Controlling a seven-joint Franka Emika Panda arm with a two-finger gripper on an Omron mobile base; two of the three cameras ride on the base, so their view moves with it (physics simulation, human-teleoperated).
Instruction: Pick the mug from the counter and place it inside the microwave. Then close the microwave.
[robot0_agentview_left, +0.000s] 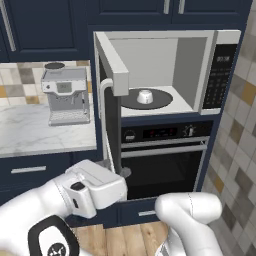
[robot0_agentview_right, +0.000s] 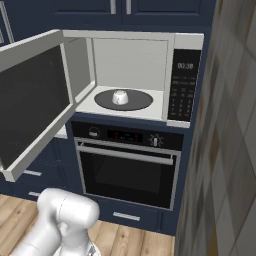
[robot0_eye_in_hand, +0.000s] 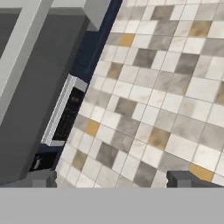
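Note:
The small white mug (robot0_agentview_left: 145, 96) (robot0_agentview_right: 120, 97) sits on the dark round turntable (robot0_agentview_left: 162, 101) inside the microwave (robot0_agentview_left: 200, 70) (robot0_agentview_right: 150, 75). The microwave door (robot0_agentview_left: 111, 60) (robot0_agentview_right: 35, 100) stands swung wide open to the left. My gripper (robot0_eye_in_hand: 114, 180) is open, its two dark tips far apart with nothing between them. In the left base view the arm's white wrist (robot0_agentview_left: 95, 189) is low, in front of the door's lower corner and beside its vertical handle (robot0_agentview_left: 106, 125). The hand view looks past the dark door (robot0_eye_in_hand: 35, 100) at the control strip (robot0_eye_in_hand: 65, 113) and the tiled wall.
The marble counter (robot0_agentview_left: 30, 132) lies to the left with a silver coffee machine (robot0_agentview_left: 65, 95) on it. A black oven (robot0_agentview_left: 165, 160) (robot0_agentview_right: 130, 170) sits under the microwave. A tiled wall (robot0_agentview_left: 235, 130) (robot0_agentview_right: 230, 150) closes the right side.

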